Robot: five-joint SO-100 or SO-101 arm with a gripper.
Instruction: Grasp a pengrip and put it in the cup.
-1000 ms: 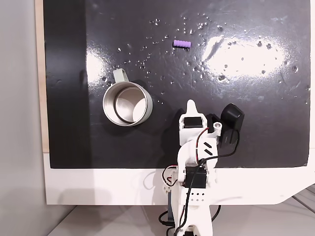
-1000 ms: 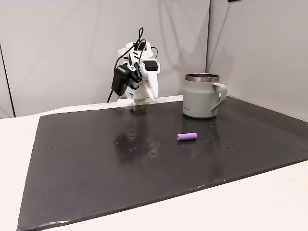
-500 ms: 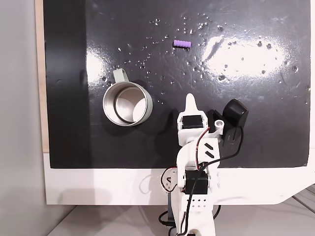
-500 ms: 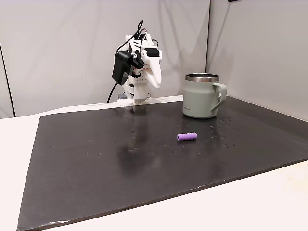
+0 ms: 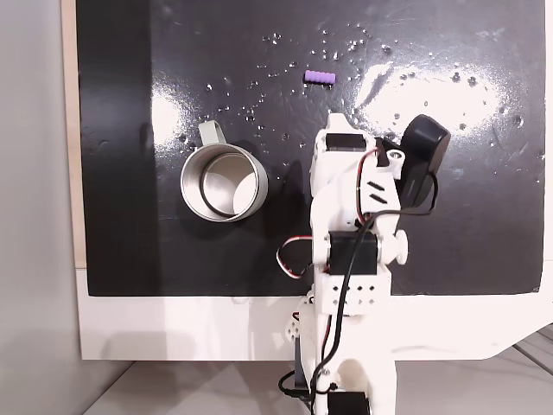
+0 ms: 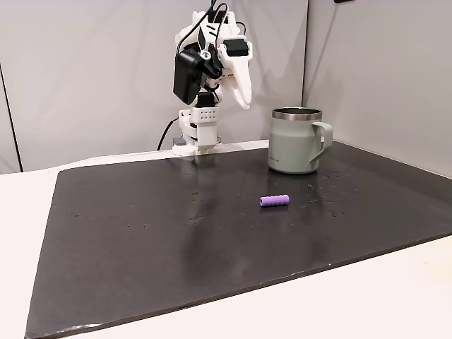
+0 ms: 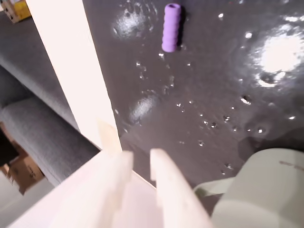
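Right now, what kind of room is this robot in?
Probably a lab or workshop test bench: a small white arm with its tool raised stands on a white table covered by a black mat, plain grey walls behind, with a cup and a purple pengrip.

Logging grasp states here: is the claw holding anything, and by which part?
Nothing is held. The claw is up in the air with nothing between its fingers; the pengrip lies on the mat, apart from the cup.

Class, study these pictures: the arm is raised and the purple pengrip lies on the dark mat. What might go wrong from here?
1. The pengrip is tiny and round; a slightly off approach may roll it away.
2. The mat is glossy, so the pengrip may slide.
3. The cup stands near the arm; a swing of the pincer might knock it.
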